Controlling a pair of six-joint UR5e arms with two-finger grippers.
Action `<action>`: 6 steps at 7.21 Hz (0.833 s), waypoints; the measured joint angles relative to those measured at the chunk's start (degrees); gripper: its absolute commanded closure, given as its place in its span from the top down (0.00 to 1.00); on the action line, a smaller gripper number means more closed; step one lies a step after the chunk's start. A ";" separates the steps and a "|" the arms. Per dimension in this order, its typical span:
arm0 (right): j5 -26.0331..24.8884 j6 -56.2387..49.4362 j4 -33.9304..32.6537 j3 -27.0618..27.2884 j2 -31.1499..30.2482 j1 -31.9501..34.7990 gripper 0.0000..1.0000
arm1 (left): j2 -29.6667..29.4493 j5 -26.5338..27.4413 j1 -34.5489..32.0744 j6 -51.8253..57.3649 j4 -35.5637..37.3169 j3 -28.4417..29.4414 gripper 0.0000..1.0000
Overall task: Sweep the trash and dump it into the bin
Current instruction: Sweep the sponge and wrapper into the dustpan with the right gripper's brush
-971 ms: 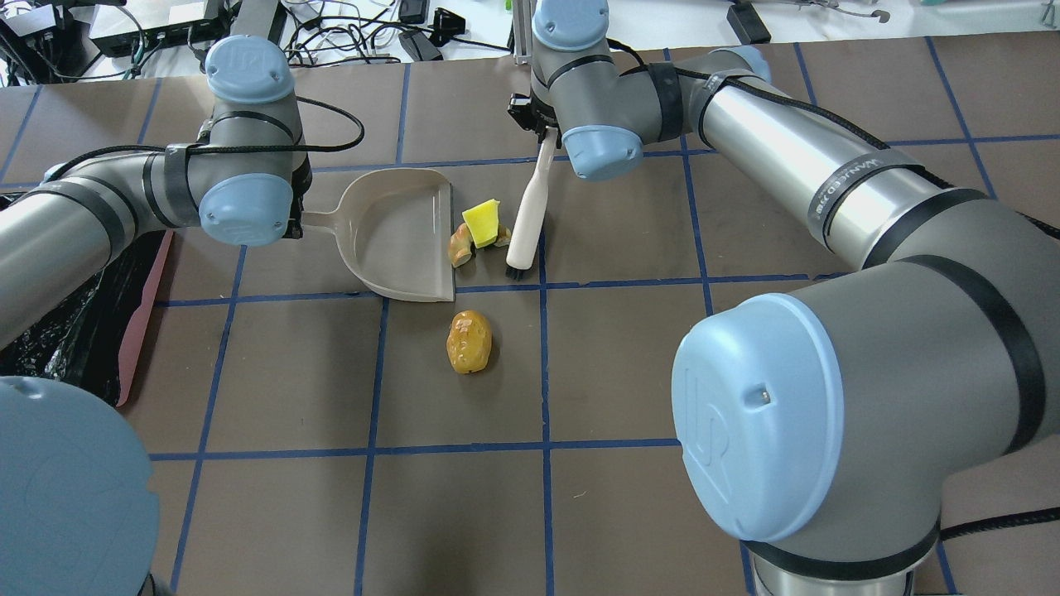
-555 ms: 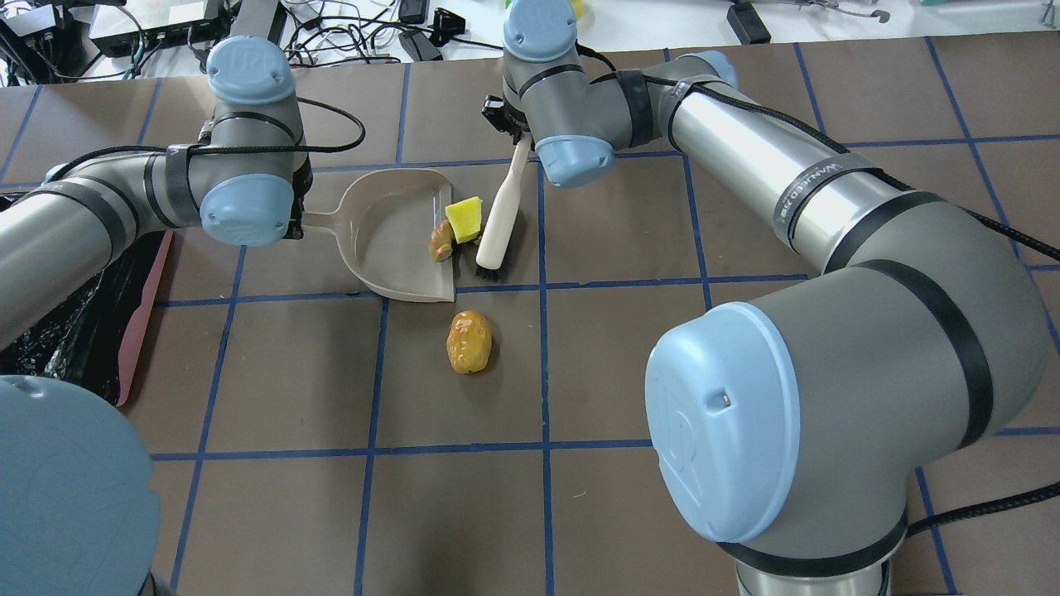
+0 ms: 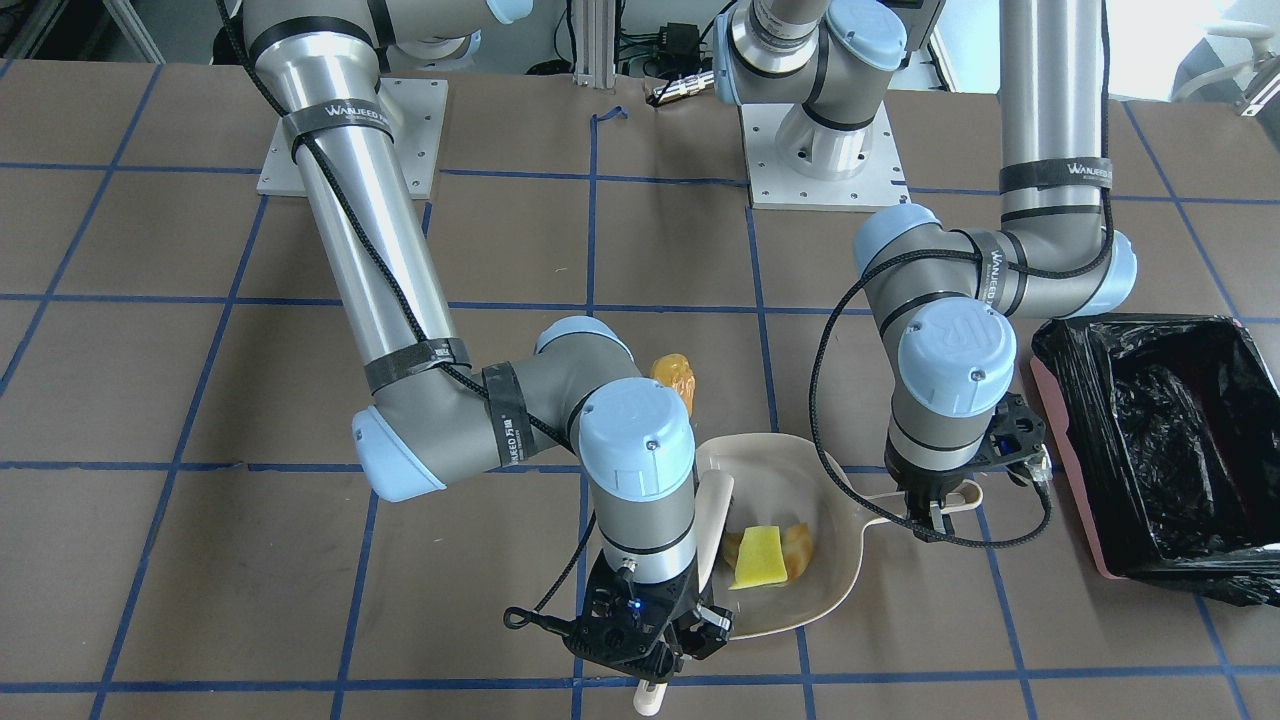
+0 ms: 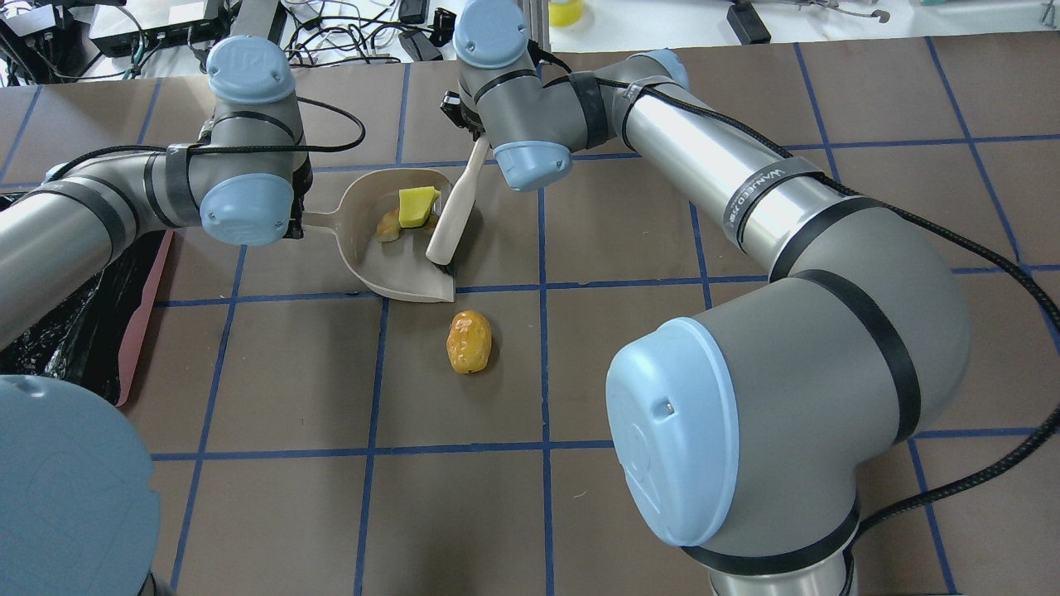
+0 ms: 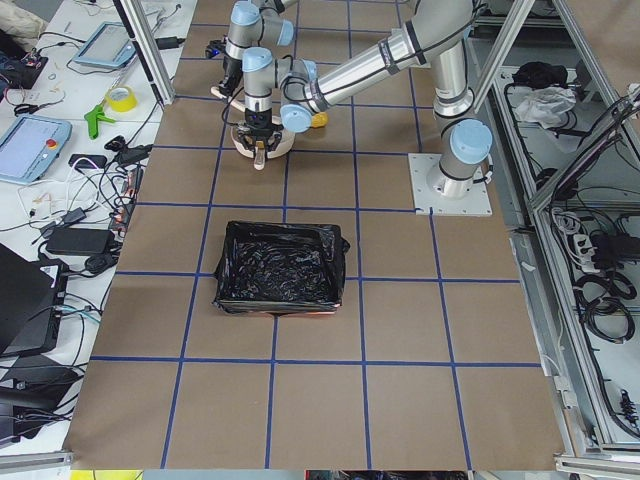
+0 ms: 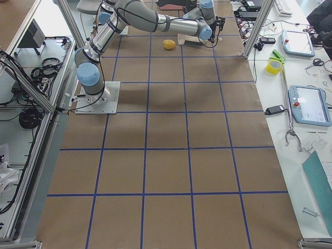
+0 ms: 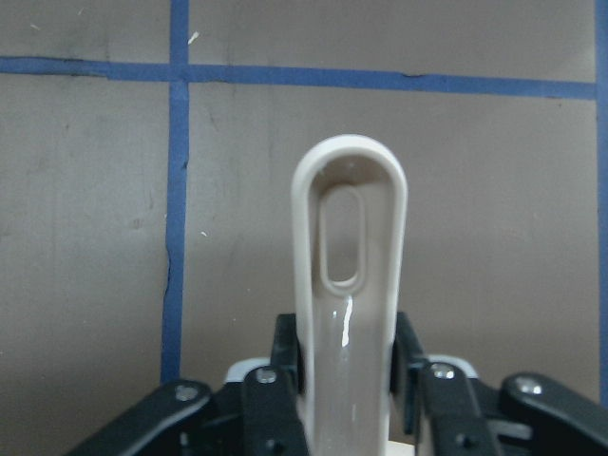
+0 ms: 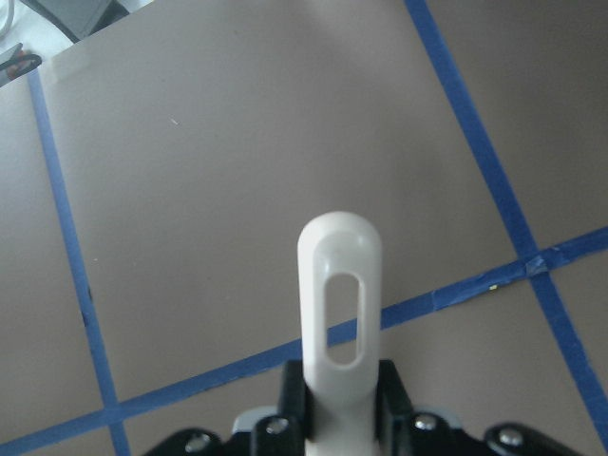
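A beige dustpan (image 4: 389, 265) lies on the table; it also shows in the front view (image 3: 830, 580). My left gripper (image 7: 347, 353) is shut on its handle (image 3: 925, 508). A yellow-green sponge block (image 4: 416, 205) and an orange-cream peel (image 4: 387, 225) lie inside the pan; both show in the front view, the block (image 3: 760, 556) and the peel (image 3: 798, 545). My right gripper (image 8: 340, 382) is shut on a white brush (image 4: 454, 217) whose bristles rest at the pan's mouth. An amber-yellow wad (image 4: 469, 341) lies on the table just outside the pan. The pink-sided bin (image 3: 1072, 480) stands beyond the left arm.
The bin's pink side (image 4: 141, 323) and black bag (image 4: 58, 331) sit at the table's left edge under my left arm. Cables and equipment lie past the far edge. The brown mat has a blue tape grid.
My right arm has swept the brush to the left, pushing the sponge block and the peel from the table into the dustpan. The left arm, the dustpan and the amber wad have not moved.
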 measured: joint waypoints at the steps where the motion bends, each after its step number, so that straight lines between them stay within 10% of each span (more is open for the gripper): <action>1: 0.05 1.15 0.06 -0.55 0.13 0.74 0.00 | -0.03 -0.02 0.00 -0.02 0.02 0.00 0.00; 6: 0.90 -3.11 10.82 0.57 -5.53 -1.76 0.00 | 0.12 -0.21 0.00 0.28 0.33 0.12 0.00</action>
